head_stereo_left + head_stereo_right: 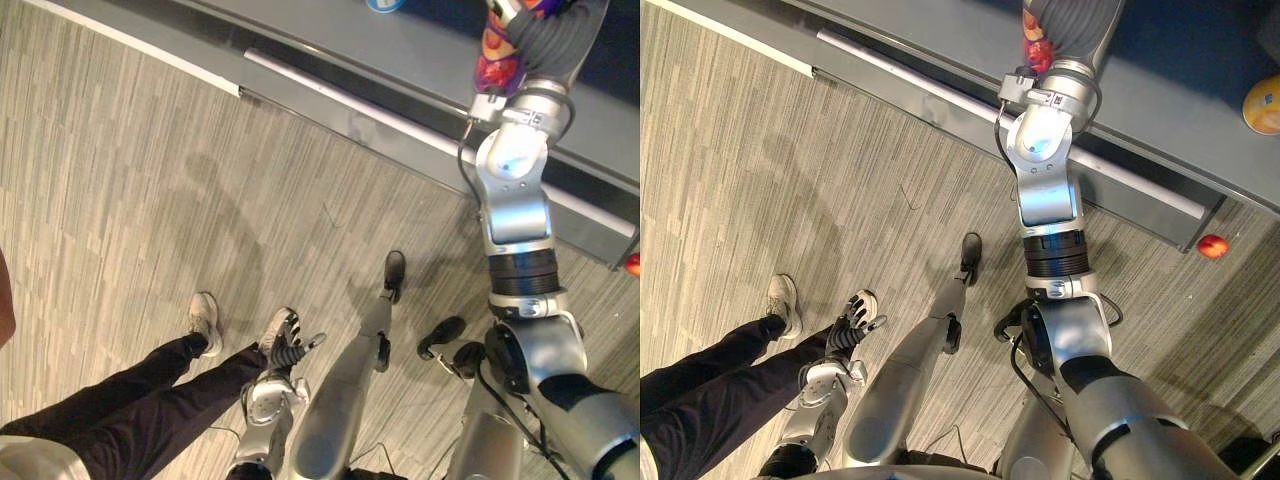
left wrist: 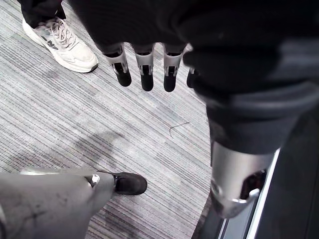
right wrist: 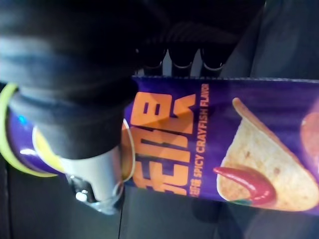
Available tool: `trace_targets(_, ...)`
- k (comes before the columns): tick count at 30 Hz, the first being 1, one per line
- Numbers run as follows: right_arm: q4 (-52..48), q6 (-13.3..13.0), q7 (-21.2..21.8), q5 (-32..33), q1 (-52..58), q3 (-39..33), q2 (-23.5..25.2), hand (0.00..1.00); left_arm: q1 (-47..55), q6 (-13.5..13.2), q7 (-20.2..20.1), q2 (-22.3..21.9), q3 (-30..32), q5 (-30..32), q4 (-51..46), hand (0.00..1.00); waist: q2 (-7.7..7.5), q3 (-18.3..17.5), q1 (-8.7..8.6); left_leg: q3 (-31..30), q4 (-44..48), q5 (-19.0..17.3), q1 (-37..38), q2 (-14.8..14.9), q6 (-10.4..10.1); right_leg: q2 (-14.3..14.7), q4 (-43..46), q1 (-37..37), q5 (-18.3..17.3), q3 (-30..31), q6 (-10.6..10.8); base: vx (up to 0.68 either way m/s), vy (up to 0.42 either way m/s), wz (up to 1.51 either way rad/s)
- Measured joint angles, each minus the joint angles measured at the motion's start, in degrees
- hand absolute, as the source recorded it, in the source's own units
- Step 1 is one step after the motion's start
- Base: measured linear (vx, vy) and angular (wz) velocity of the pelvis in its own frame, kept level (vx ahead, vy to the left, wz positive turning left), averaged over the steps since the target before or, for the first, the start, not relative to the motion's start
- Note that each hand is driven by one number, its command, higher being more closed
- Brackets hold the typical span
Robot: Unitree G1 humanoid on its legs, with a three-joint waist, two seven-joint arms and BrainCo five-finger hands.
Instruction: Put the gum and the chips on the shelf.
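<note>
A purple chips can [image 3: 224,144] with orange print lies across my right hand [image 3: 75,89], whose fingers and thumb are curled round it. In the left eye view the right arm reaches up and the can [image 1: 495,55] hangs over the front of the dark grey shelf [image 1: 400,60], in my right hand [image 1: 555,35]. A small blue and white round thing [image 1: 385,5] sits on the shelf, cut off by the view's edge. My left hand [image 1: 290,350] hangs low over the floor, its fingers [image 2: 144,69] straight and holding nothing.
A person in black trousers and white shoes [image 1: 205,320] stands close by my left hand. An orange round thing [image 1: 1262,105] rests on the shelf at the right. A small red ball [image 1: 1213,246] lies on the floor by the shelf's corner.
</note>
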Motion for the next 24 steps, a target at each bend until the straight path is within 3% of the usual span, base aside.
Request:
trace_targets(11,-0.3,-0.1,-1.0,0.0,-0.4,-0.3,-0.6,1.00,0.5,0.0,-1.0,0.1,0.0,-1.8,-0.9,0.00,0.00,0.0,-0.02,2.3,0.2,-0.7,-1.3,0.1,0.2,-0.3,-0.4,-1.1,0.0,0.2,0.0,-0.08,0.001,-0.04)
trace_targets(12,-0.4,-0.1,-1.1,0.0,-0.4,-0.3,-0.7,0.00,0.5,0.0,-1.0,0.1,0.0,-1.8,-0.9,0.00,0.00,0.0,-0.03,2.6,0.2,-0.5,-1.3,0.2,0.3,-0.4,-0.2,-1.2,0.0,0.2,0.0,-0.05,-0.009,0.03)
trace_targets(24,-1.1,-0.1,-0.8,0.5,-1.4,-0.3,-2.1,0.00,0.5,0.0,-1.5,0.1,0.0,-1.8,-0.9,0.00,0.00,0.0,-0.15,2.7,0.1,-0.4,-1.2,0.2,0.4,-0.4,-0.2,-1.3,0.0,0.2,0.0,-0.05,-0.023,0.00)
